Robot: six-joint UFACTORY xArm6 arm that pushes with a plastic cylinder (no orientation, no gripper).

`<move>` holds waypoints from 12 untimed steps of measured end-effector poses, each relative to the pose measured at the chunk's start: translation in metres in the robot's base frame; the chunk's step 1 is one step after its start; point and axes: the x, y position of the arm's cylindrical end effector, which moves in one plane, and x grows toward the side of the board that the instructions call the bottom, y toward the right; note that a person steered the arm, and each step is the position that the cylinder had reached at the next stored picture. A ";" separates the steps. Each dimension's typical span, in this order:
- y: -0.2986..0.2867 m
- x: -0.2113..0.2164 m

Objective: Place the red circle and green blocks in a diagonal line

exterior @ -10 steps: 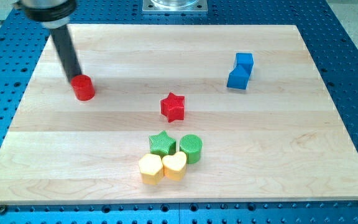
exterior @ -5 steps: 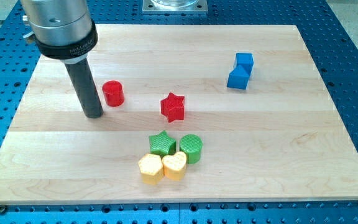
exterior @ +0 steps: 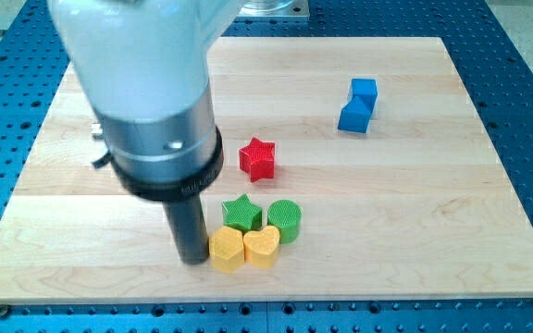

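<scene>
Moved: rod swings from the view's left down to the yellow blocks.
Tip: my tip (exterior: 192, 258) touches the yellow hexagon's (exterior: 226, 249) left side; no jaws.
Red circle: hidden behind the arm.
Greens: green star (exterior: 241, 213), green circle (exterior: 284, 220) sit up-right of tip.

My arm is a pale grey-white casing, then a silver metal cylinder with a black collar, ending in a dark rod, my tip (exterior: 192, 260).
</scene>
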 end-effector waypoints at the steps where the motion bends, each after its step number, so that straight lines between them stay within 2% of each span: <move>1: 0.022 -0.029; 2: 0.049 -0.028; 3: 0.063 0.004; 4: 0.101 -0.006; 5: 0.128 -0.050; 6: 0.140 -0.033; 7: 0.183 -0.017; 8: 0.221 -0.027; 9: 0.201 -0.058; 11: 0.209 -0.028; 12: 0.188 -0.026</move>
